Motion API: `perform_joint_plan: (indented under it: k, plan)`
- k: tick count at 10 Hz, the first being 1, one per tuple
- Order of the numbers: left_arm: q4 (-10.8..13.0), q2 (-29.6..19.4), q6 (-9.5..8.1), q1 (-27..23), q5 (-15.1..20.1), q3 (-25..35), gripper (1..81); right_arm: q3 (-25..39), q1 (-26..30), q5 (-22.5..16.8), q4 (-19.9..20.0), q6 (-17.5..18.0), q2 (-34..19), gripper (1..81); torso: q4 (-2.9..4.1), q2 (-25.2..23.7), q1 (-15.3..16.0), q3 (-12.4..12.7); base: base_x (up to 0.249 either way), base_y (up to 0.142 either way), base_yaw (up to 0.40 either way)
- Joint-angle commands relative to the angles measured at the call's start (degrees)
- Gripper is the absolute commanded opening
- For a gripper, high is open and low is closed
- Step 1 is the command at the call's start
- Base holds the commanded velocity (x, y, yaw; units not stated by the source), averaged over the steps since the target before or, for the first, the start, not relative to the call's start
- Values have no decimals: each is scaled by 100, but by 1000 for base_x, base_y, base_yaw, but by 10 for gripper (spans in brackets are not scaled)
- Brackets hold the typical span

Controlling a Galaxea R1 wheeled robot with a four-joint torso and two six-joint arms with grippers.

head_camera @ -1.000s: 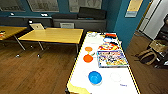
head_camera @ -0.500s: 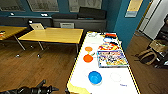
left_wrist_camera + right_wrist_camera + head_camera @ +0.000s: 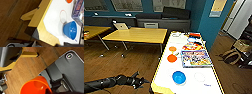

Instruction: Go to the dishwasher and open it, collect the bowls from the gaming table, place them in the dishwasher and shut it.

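The gaming table has a white top with a yellow edge and stands just ahead on the right. On it lie a blue bowl nearest me, a red-orange bowl and an orange bowl, beside a many-coloured game board. My left gripper hangs open over the floor, left of the table's near corner. The left wrist view has the blue bowl close by on the white top. An orange bowl hangs above the wooden floor with my right gripper shut on it. The dishwasher is out of view.
Two wooden tables stand to the left on a brown wooden floor, one with an open laptop. A backpack lies on the floor right of the gaming table. Dark cabinets line the blue back wall.
My left arm has reached further in from the lower left toward the table's near corner. The bowls on the table have stayed put.
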Motion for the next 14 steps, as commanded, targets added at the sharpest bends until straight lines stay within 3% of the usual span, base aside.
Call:
perform_joint_plan:
  k: [1,4,7,12,14]
  plan:
    - [-25,396,-50,-1101,743,-541,811,117,335,-264,-128,11,-204,10,0,0,0,0,0,0,0]
    - [55,1011,-50,-1207,858,-1086,811,82,378,-281,-119,11,-116,10,0,2,2,-2,0,0,0]
    - [72,1511,-50,-1234,954,-1218,811,56,414,-281,-119,11,-90,10,0,5,4,-5,0,0,0]
    - [345,2312,-50,-1277,963,-1825,811,-93,449,-281,-119,11,-11,10,0,6,9,-5,0,0,0]
    - [336,2593,-119,-1339,1025,-2087,811,-120,449,-281,-119,11,24,10,0,6,9,-5,0,0,0]
